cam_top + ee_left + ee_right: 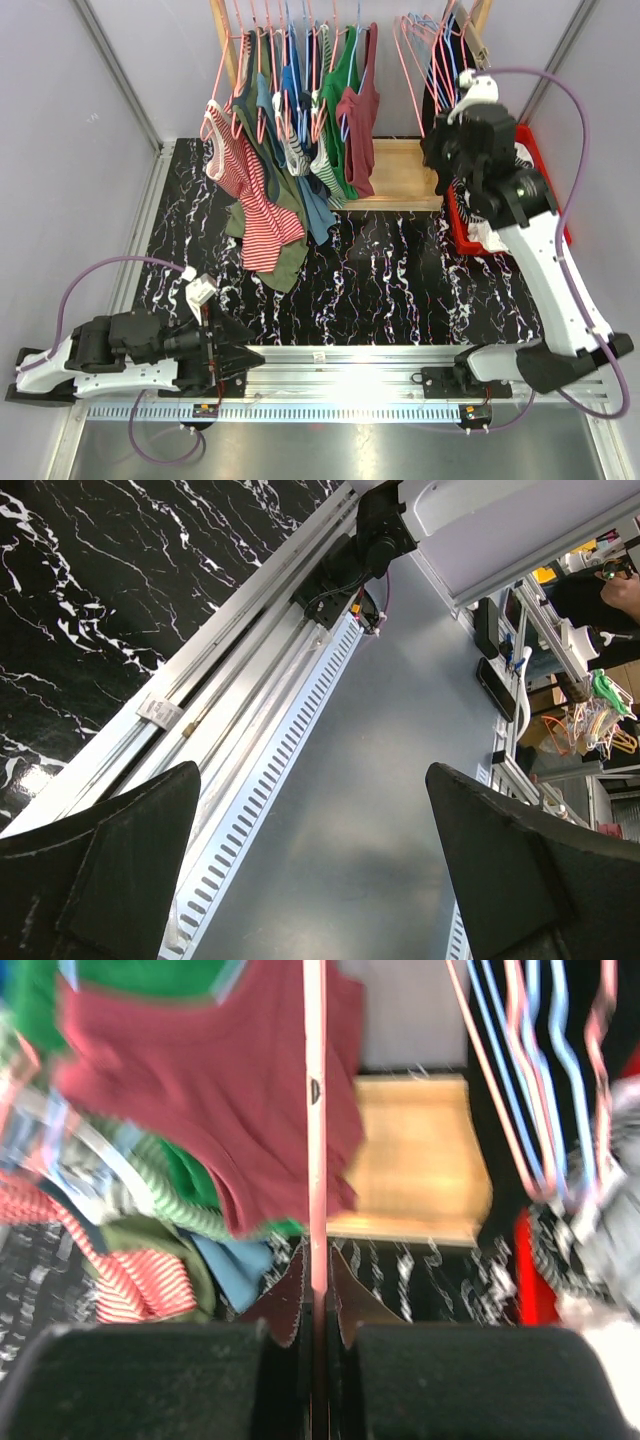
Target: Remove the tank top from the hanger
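Observation:
Several tank tops hang on pink and blue hangers on the rack; the nearest to my right arm is a maroon one, also in the right wrist view. My right gripper is raised by the rack's right end. It is shut on a thin pink hanger bar that runs straight up between the fingers. No garment shows on that bar. My left gripper is open and empty, held up at the table's near edge over the metal rail.
A bunch of bare pink and blue hangers hangs at the rack's right end. The wooden rack base sits behind. A red bin with clothes stands at the right. A striped red top and an olive one droop onto the black marbled table.

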`<state>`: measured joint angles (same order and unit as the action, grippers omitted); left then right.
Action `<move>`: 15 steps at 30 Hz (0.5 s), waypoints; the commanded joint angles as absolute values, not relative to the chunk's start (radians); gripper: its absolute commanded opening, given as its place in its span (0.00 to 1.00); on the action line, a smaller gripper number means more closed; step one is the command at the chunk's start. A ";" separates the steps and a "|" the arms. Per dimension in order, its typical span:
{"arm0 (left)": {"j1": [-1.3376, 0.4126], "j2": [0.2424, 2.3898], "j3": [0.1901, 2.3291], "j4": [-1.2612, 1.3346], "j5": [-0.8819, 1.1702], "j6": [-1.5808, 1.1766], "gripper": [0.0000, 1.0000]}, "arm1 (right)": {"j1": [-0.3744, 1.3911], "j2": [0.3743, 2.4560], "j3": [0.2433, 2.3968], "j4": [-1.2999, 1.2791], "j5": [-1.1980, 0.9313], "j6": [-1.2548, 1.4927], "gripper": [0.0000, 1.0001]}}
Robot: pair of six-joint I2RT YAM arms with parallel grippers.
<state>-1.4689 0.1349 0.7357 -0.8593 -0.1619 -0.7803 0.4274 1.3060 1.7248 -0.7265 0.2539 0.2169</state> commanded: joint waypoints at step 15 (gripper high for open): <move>-1.476 0.089 0.721 -0.753 -0.172 -0.752 0.99 | 0.304 1.715 2.296 -0.953 0.113 0.233 0.00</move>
